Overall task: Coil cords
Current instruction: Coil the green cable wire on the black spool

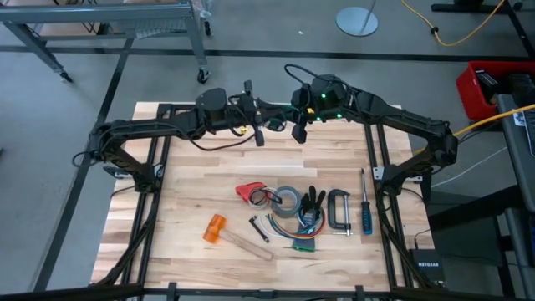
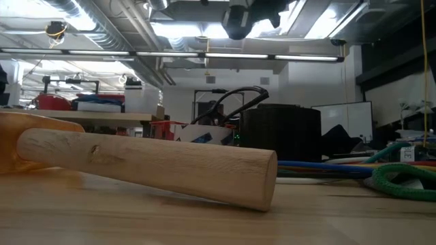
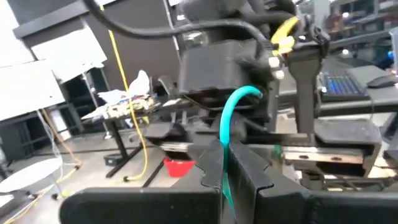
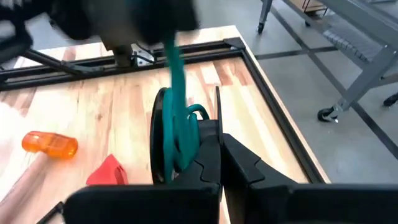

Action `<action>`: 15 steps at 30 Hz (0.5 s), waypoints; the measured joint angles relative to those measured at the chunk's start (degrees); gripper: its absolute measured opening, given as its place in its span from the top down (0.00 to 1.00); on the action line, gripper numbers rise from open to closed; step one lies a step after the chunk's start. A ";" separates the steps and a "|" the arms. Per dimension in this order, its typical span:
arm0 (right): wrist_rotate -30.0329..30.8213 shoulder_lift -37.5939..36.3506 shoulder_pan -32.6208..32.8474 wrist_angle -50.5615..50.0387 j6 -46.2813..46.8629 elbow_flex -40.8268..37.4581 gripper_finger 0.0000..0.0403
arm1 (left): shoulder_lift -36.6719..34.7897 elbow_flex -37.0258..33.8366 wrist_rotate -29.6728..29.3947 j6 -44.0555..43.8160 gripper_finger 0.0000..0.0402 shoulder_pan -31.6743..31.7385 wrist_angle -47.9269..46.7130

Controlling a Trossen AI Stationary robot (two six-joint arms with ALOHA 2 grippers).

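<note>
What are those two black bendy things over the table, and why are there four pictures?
They are two robot arms. One picture looks down from above, one looks along the tabletop, and two come from cameras on the arms' wrists. The left gripper and the right gripper meet high over the wooden table. Both have their fingers shut on a teal cord, which they are winding up. Below lie a hammer, a tape roll, a clamp and a screwdriver.
</note>
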 joint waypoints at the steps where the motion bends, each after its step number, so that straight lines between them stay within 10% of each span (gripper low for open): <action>1: -0.01 -0.03 -0.09 -0.10 -0.01 0.00 1.00 | -0.60 0.00 -0.23 -0.09 1.00 0.14 -0.60; 15: 1.53 -2.78 -0.09 -0.53 -0.74 0.00 1.00 | -4.83 0.02 -6.86 -3.72 1.00 1.08 -17.14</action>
